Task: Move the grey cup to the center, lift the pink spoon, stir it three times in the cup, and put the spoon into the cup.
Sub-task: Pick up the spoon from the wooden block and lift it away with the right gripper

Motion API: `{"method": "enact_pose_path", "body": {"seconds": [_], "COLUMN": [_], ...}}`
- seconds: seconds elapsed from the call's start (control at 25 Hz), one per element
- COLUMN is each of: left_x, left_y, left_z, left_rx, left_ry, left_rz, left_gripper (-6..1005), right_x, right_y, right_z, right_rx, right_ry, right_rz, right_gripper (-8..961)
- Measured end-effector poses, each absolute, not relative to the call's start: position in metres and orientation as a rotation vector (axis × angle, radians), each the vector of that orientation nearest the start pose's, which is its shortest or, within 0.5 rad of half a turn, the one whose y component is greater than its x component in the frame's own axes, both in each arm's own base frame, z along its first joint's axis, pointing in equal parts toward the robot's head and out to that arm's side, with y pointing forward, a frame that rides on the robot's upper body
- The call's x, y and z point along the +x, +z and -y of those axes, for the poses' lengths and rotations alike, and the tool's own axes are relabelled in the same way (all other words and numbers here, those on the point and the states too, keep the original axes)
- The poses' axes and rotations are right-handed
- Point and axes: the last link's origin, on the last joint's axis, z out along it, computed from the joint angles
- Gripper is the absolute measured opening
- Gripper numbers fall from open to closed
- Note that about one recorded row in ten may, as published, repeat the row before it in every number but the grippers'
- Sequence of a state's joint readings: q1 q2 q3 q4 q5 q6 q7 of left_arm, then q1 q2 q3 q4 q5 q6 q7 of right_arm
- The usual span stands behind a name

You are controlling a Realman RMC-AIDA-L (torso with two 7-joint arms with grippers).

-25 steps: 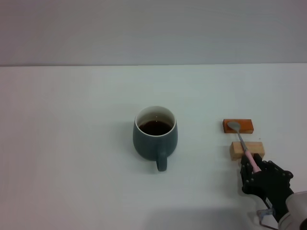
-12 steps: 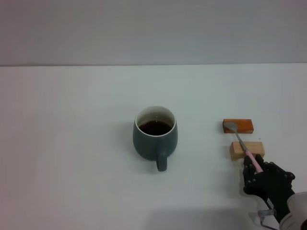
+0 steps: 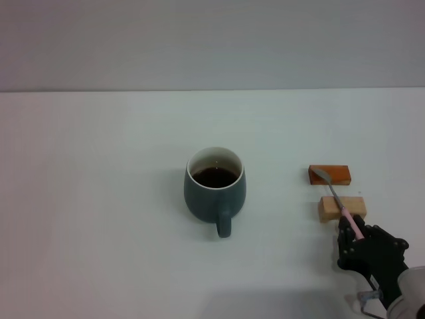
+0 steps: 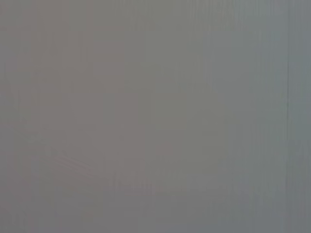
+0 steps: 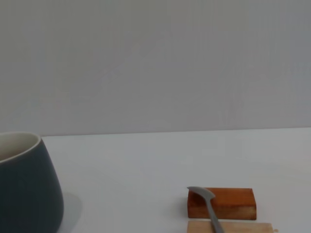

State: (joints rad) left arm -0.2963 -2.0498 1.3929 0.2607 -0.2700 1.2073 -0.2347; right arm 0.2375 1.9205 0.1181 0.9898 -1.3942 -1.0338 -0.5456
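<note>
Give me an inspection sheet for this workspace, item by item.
Surface: white table, bare around the things.
Job's things: grey cup near the middle, dark liquid inside, handle toward the robot; pink spoon held in the right gripper, over both blocks.
Clutter: orange-brown block, tan block.
Grippers: right tool at the spoon's pink handle end; left not in view.
Cables: a thin dark one at the right wrist.
Surroundings: plain grey wall.

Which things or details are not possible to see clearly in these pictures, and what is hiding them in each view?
- Left hand: in no view; the left wrist view shows only flat grey.
- Slim pink-handled metal spoon: its handle end is hidden among the black right hand in the head view, so the grip cannot be judged.
- Squat dark grey ceramic cup: cut off by the right wrist picture's edge.
- Tan wooden block: cut off there too.
</note>
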Motion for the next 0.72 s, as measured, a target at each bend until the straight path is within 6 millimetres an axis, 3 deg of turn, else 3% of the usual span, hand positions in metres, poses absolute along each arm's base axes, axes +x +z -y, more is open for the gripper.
{"method": "enact_pose_path", "body": {"seconds": [0.72], "left_x": [-0.3801], "left_y": [0.0827], "left_z": [-0.3075], "left_rx": [-1.16], "left_ry": [-0.73], "left_rz": [0.544], "left_gripper": [46], "right_x": [0.2871], "right_y": [-0.1047], "right_z": [-0.2235], "right_rx": [-1.8], "right_ry": [0.466], "right_rz": [-0.853], "right_gripper": [173]}}
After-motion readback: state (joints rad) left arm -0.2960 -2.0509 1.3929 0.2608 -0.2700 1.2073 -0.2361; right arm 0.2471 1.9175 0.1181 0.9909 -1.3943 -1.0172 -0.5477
